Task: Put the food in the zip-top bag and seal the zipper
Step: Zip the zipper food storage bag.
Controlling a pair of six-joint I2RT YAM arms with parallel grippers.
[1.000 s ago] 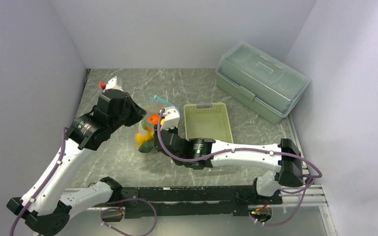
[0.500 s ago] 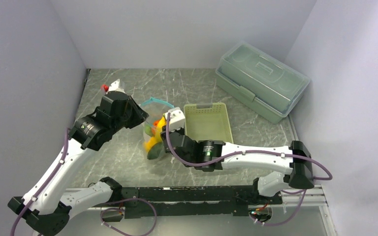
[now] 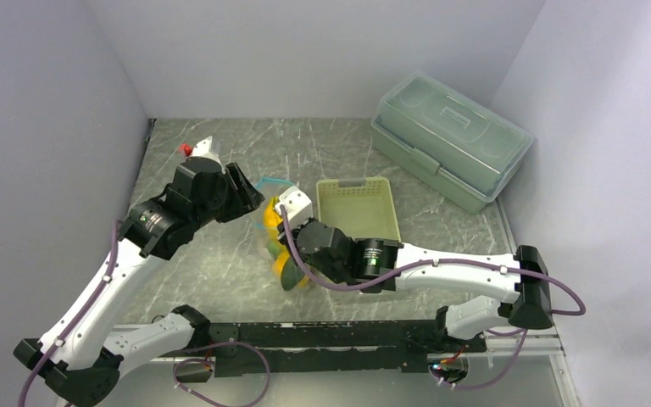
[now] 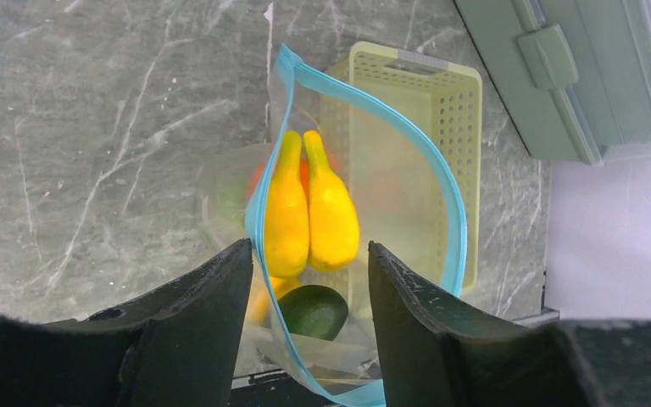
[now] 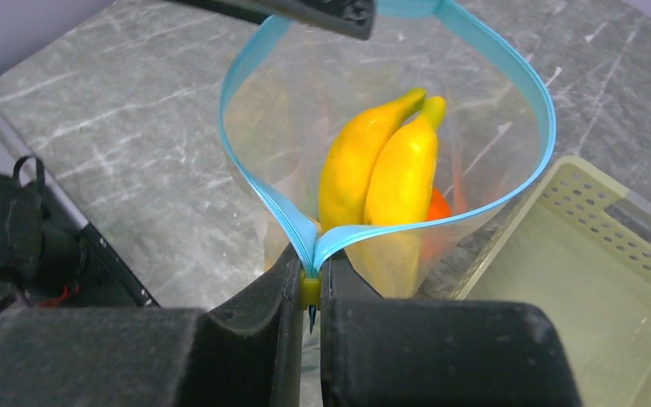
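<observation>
The clear zip-top bag (image 3: 273,231) hangs open-mouthed between my two grippers, beside the basket. Inside it lie yellow bananas (image 4: 309,212), a dark green avocado (image 4: 314,311) and an orange ball (image 5: 438,206). Its light blue zipper (image 5: 542,110) forms a wide loop. My right gripper (image 5: 309,284) is shut on the near end of the zipper, pinching both strips together at a small yellow slider. My left gripper (image 4: 309,280) is open at the far end of the mouth. One side of the zipper (image 4: 258,229) runs between its jaws, close to the left finger, not pinched.
A pale green perforated basket (image 3: 358,212) stands just right of the bag, its inside bare. The large translucent lidded box (image 3: 449,140) sits at the back right. Grey walls close in the marble table (image 3: 195,271) on three sides.
My left gripper has opened and let go of the bag's mouth. The right gripper closed on the zipper end, and bag and food shifted toward the near right.
</observation>
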